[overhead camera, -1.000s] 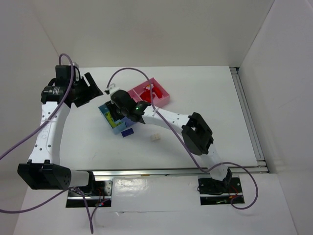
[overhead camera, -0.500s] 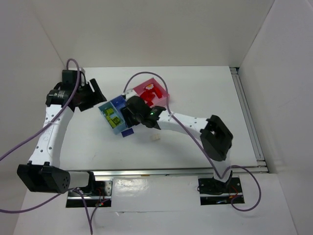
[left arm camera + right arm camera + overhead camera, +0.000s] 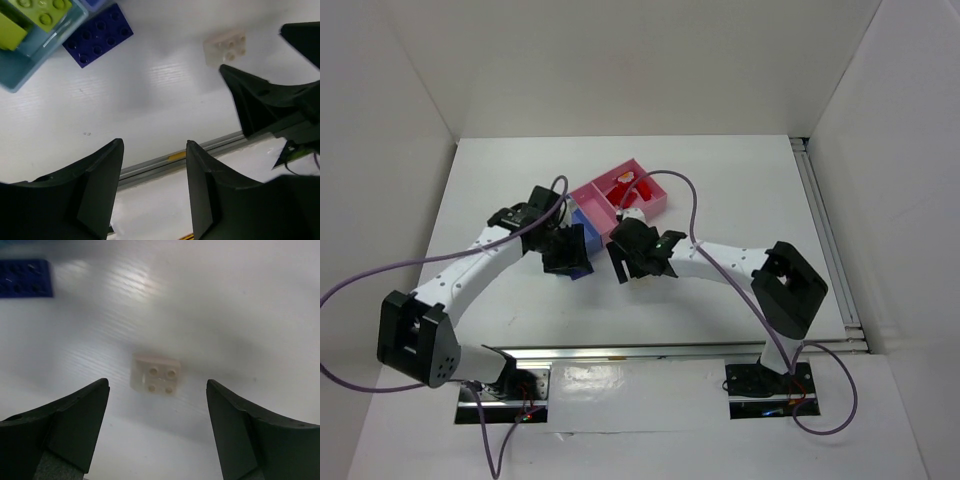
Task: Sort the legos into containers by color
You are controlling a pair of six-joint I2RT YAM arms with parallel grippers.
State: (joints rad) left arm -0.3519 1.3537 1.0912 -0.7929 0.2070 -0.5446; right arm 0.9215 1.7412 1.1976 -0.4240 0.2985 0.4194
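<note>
A cream lego [image 3: 156, 374] lies flat on the white table, just ahead of my right gripper [image 3: 156, 390], which is open and empty above it. A purple lego [image 3: 97, 35] rests on the table beside the light blue container [image 3: 20, 75], which holds lime green legos [image 3: 37, 11]. My left gripper [image 3: 155, 150] hovers open near them with nothing between its fingers. In the top view the left gripper [image 3: 565, 252] covers the blue containers, and the right gripper [image 3: 632, 258] sits next to it. Red legos [image 3: 628, 190] lie in a pink container [image 3: 595, 192].
A metal rail [image 3: 670, 350] runs along the table's near edge, and another [image 3: 825, 230] runs along its right side. White walls close in the back and both sides. The two grippers stand close together, and the right gripper's fingers [image 3: 260, 100] show in the left wrist view.
My left arm has swung in from the far left to the blue containers, its jaws narrowing. The right gripper drew back from the blue container and opened over the cream lego. The containers shifted.
</note>
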